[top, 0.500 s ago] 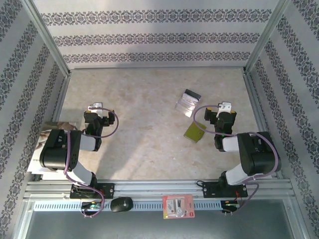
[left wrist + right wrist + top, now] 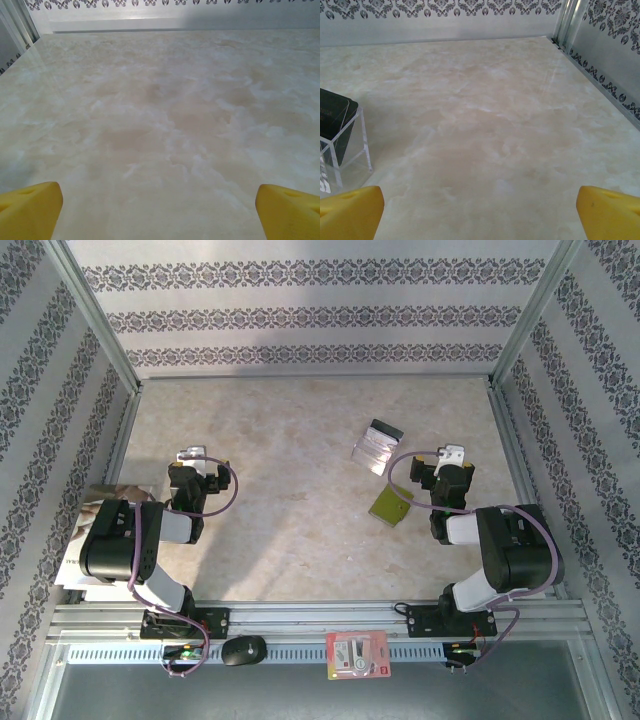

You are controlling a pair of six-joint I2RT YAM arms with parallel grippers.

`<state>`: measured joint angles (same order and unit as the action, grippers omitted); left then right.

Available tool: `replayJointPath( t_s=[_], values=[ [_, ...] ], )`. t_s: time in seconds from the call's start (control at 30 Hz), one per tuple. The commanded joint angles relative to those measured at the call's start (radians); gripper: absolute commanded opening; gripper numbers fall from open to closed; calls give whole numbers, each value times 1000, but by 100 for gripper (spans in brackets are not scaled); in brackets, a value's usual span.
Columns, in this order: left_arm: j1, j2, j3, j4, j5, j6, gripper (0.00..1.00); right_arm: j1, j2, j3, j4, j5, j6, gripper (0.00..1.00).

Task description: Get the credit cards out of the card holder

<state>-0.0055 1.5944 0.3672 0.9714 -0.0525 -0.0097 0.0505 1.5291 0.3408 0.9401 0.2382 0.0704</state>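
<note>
1. Two tools, both released: left tool [image 2: 191,462] and right tool [image 2: 450,458] grasp nothing.
2. Left wrist view: left tool [image 2: 160,212] has its yellow fingertips [image 2: 27,210] at the bottom corners of the frame, wide apart, w/ bare worktop [image 2: 165,125] btwn them.
3. Right wrist view: right tool [image 2: 480,212] is spread the same way, w/ nothing btwn its fingertips [image 2: 610,212].
4. Card holder [image 2: 357,145] – clear plastic w/ compartments – sits at the left edge of the right wrist frame, w/ a dark card [image 2: 335,117] standing inside it.
5. Top view: card holder [image 2: 372,452] lies right of centre on the worktop [image 2: 290,430], up-left of the right tool and apart from it. Dark card [image 2: 386,428] shows as a black band at its far end.
6. Olive-green flat piece [image 2: 391,504] lies on the worktop below the holder in the frame, just left of the right wrist – can't tell if it's a card or a folder.
7. Red-and-white packet [image 2: 357,654] and a small black object [image 2: 243,650] rest on the rail at bottom centre. Printed sheet [image 2: 95,502] is at the left edge, partly under the left arm.
</note>
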Motion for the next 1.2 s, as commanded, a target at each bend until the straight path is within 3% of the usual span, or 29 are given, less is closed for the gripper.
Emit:
replayJointPath(
  t_s=[0.0, 0.9, 1.17],
  values=[
    [-6, 1, 15, -7, 11, 11, 99, 3, -2, 15, 40, 1, -17, 98],
    [-2, -8, 16, -15, 8, 6, 99, -12, -26, 23, 6, -7, 2, 98],
    [-13, -291, 68, -305, -85, -48, 99, -11, -49, 9, 22, -17, -4, 98]
  ],
)
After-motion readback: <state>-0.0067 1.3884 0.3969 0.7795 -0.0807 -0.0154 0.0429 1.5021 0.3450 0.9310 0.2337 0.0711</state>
